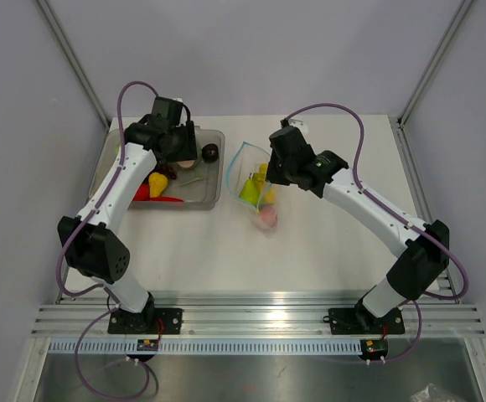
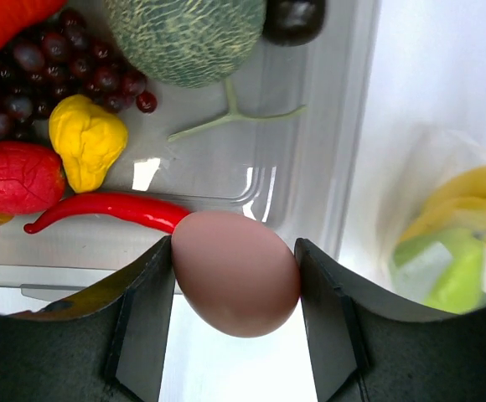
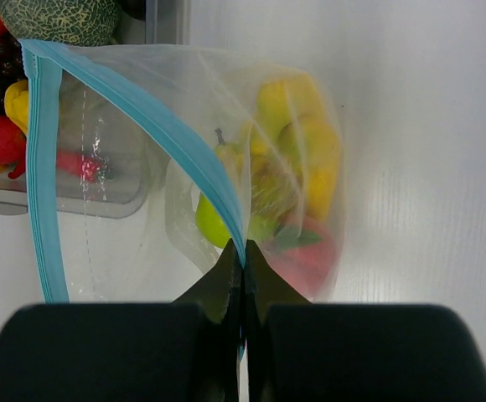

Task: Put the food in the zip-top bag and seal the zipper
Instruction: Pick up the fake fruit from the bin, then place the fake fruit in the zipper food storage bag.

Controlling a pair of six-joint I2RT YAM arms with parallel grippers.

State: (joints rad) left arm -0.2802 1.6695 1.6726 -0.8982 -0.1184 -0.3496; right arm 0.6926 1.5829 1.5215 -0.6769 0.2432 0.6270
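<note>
left gripper [image 2: 236, 280] part-open, jaws clamp egg [image 2: 236, 251] across its middle, over tray [image 2: 327, 167], far left | egg looks smooth, rigid, light, likely slippery | right gripper [image 3: 243, 255] pinched tight on zipper [image 3: 176, 138], limp zip-top bag [image 3: 117, 193] gapes just right of tray, banana bunch [image 3: 310, 151] inside

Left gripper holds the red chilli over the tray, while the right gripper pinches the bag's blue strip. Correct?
No: the left gripper holds a pinkish-brown egg; the chilli lies in the tray, as the left wrist view shows. The right gripper does pinch the blue strip of the bag.
</note>
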